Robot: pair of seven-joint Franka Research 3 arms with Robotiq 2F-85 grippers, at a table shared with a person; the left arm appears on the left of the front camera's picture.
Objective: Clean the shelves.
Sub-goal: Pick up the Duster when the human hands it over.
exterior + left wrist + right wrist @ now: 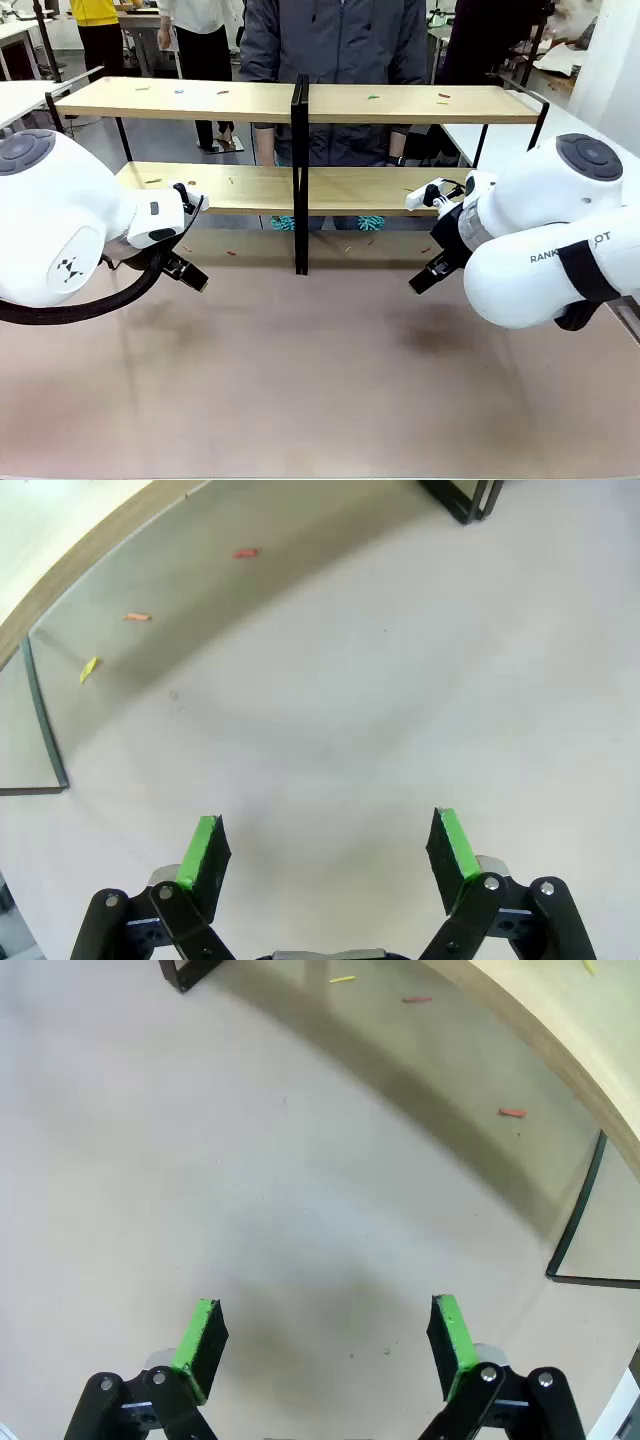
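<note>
Shelves: the shelves (pixel 200 100) stand on the far half of the bench (pixel 320 400), toward 12 o'clock in the front view, between the arms and a person (pixel 335 40) in a grey zipped jacket.
Build: two long, flat boards of pale smooth wood, one above the other, in a thin black metal frame. A black centre post (pixel 300 170) splits each tier in two.
Long axis: it runs from 9 o'clock to 3 o'clock across the bench, boards level, long side facing the arms.
On the boards: small coloured scraps (pixel 222 92) in red, green and orange lie scattered on both tiers. More lie on the bench beneath the lower board.
Under the lower tier: two teal tufted shapes (pixel 285 222) sit either side of the post. What they are cannot be told.
Bench: a plain, matte, pale beige-brown surface.
Left tool: the left tool (pixel 330 845) hangs over bare bench at about 9 o'clock in the front view. Its jaws are spread wide, with nothing between the flat green pads (pixel 205 850).
Left wrist view: a red sliver (pixel 245 553), an orange sliver (pixel 137 617) and a yellow sliver (pixel 90 668) lie toward 10 and 11 o'clock, in the shelf's shadow.
Right tool: the right tool (pixel 325 1330) hangs over bare bench at about 3 o'clock in the front view. Its jaws are also spread wide and hold nothing.
Right wrist view: a yellow fleck (pixel 342 979) and two red flecks (pixel 512 1113) lie toward 12 to 2 o'clock, near the board's curved wooden edge.
</note>
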